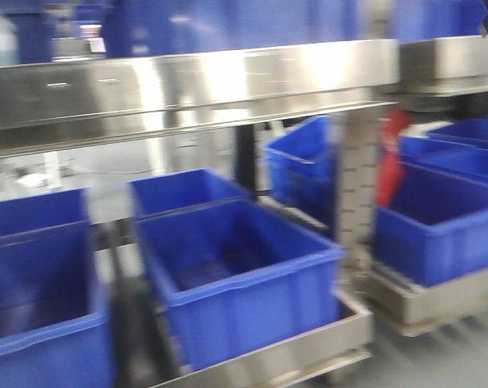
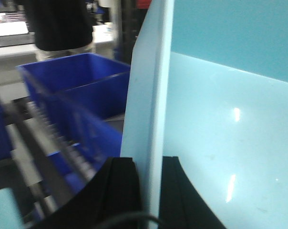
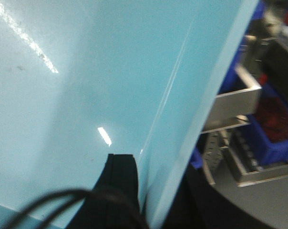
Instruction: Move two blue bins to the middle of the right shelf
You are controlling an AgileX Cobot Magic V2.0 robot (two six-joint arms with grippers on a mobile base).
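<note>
Left claw point(image 2: 151, 167) and right claw point(image 3: 146, 191) each pinch the pale blue bin point(image 2: 220, 119) by its wall; carry it level, clear of the steel shelf point(image 1: 187, 81) ahead.

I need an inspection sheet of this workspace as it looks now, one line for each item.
Surface: steel shelves, blurred; their trays carry dark blue bins.
Job's things: a pale blue bin fills both wrist views, close to the cameras.
Clutter: a red thing between the shelves, too blurred to name; red contents in one dark bin.
Grippers: left gripper is shut on the pale blue bin's wall; right gripper shows one finger against a pale blue wall, closure unclear.
Cables: a black cable at the right wrist, another at the left.
Surroundings: a person in black beyond the bins; grey floor.
</note>
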